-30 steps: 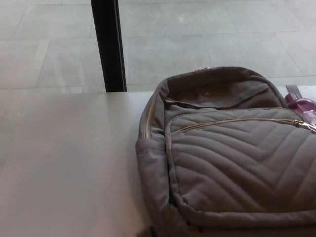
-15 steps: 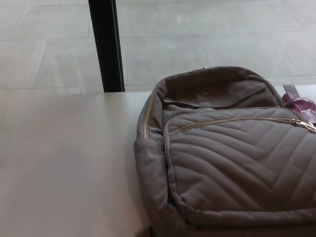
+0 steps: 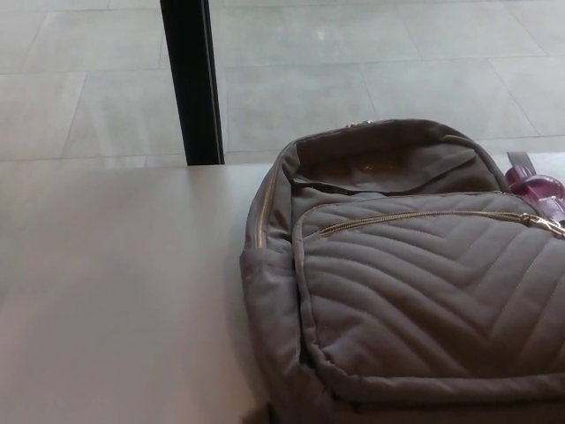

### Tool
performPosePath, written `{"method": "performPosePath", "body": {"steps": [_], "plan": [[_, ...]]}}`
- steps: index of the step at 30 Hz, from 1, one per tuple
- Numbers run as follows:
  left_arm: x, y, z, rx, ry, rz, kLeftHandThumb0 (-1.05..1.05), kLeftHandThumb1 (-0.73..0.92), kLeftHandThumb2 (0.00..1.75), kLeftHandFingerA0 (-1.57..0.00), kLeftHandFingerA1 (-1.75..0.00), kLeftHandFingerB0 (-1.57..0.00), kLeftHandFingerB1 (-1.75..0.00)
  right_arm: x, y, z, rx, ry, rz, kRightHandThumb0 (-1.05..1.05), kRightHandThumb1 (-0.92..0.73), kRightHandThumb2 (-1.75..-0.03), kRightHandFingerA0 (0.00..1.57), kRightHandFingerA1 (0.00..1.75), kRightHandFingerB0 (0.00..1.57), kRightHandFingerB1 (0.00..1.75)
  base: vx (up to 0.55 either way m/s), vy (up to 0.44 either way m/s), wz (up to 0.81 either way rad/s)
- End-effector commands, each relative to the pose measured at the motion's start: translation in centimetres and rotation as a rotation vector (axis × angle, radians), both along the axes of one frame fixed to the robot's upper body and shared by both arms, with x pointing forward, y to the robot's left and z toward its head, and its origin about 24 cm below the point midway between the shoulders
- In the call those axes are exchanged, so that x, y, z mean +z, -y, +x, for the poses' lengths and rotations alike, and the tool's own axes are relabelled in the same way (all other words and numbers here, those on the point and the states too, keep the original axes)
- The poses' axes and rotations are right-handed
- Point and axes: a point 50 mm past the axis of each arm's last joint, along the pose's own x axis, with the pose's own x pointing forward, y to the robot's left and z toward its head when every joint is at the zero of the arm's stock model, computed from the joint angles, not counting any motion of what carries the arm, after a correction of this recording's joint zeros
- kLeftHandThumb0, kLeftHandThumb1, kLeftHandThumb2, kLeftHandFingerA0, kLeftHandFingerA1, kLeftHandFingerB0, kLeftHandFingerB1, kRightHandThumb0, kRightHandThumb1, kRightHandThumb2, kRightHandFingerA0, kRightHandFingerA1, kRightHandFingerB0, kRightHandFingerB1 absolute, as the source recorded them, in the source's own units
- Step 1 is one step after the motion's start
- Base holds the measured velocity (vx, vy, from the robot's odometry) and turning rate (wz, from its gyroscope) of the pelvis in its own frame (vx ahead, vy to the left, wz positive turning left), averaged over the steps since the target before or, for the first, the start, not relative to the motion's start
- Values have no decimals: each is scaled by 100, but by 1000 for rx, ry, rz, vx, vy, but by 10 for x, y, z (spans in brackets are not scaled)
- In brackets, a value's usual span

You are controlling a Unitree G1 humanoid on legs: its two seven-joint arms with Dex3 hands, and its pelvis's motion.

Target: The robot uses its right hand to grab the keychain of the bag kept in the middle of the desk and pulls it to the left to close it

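A grey quilted backpack (image 3: 415,283) lies flat on the pale desk (image 3: 115,291), filling the right half of the head view. Its front panel sags inward at the top. A gold zipper (image 3: 415,217) runs across the front pocket, and its metal pull (image 3: 552,224) sits at the far right edge. A purple keychain piece (image 3: 534,185) shows just beyond the bag's right shoulder. Neither of my hands appears in the picture.
A black vertical post (image 3: 190,79) stands behind the desk's far edge. Beyond it lies a light tiled floor (image 3: 371,71). The bag runs out of the picture at the right and bottom.
The whole picture has shifted by a few pixels, so the camera moved slightly. The bag has not moved on the desk.
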Motion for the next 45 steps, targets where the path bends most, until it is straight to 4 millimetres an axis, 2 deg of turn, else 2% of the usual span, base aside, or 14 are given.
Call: {"method": "performPosePath", "body": {"steps": [1,9,14,17,18,21,23,24,32,35,36,37,38,45], "plan": [[1,0,-3,-75,-56,73,-105,69,81,-68,-137,-39,-143,2,-2,-2,63,-33,-116,-9,-61,-58,33,56,33,34,0,0,0],[-5,3,-11,-102,-99,80,-105,68,81,-71,-134,-45,-134,3,-6,-2,101,-46,-146,-7,-62,-66,34,57,35,39,0,0,0],[-8,3,-12,-106,-124,79,-105,66,89,-73,-132,-46,-135,-2,-2,1,67,-52,-136,-10,-61,-66,35,56,36,40,0,0,0],[-9,5,-13,-129,-137,96,-105,68,87,-71,-134,-46,-135,-5,4,0,62,-49,-170,-9,-62,-64,40,59,35,40,0,0,0],[-9,5,-13,-128,-139,101,-105,66,90,-74,-134,-53,-130,-7,6,0,53,-54,-176,-11,-63,-61,43,56,37,39,0,0,0],[-9,5,-12,-125,-142,106,-105,65,92,-73,-134,-47,-134,-12,11,0,38,-71,-203,-11,-64,-59,45,54,38,37,0,0,0],[-10,5,-11,-121,-147,103,-105,65,92,-75,-133,-53,-130,-14,11,0,41,-69,-218,-13,-63,-58,50,55,39,37,0,0,0],[-10,6,-11,-124,-152,107,-105,51,128,-81,-125,-59,-116,-16,11,0,49,-73,-212,-12,-64,-59,54,59,38,36,0,0,0],[-14,11,-12,-145,-169,85,-105,53,131,-83,-124,-59,-114,-26,-6,3,102,-61,-287,-17,-66,-59,74,61,38,35,0,0,0],[-16,12,-14,-134,-172,74,-105,55,131,-82,-124,-59,-114,-27,-16,6,116,-38,-275,-21,-66,-60,76,67,36,34,0,0,0],[-17,12,-15,-136,-170,73,-105,56,132,-80,-125,-60,-115,-28,-21,8,126,-20,-260,-20,-66,-60,77,75,35,35,0,0,0],[-17,12,-15,-137,-168,73,-105,56,132,-80,-125,-60,-115,-28,-23,9,130,-12,-254,-20,-66,-60,77,75,35,35,0,0,0],[-17,13,-16,-139,-163,68,-105,67,94,-74,-134,-54,-129,-28,-27,11,140,-4,-259,-22,-67,-60,77,83,35,35,0,0,0],[-18,12,-20,-114,-150,48,-105,70,86,-74,-135,-54,-131,-24,-34,14,149,17,-293,-22,-67,-60,79,82,33,35,0,0,0]]}}
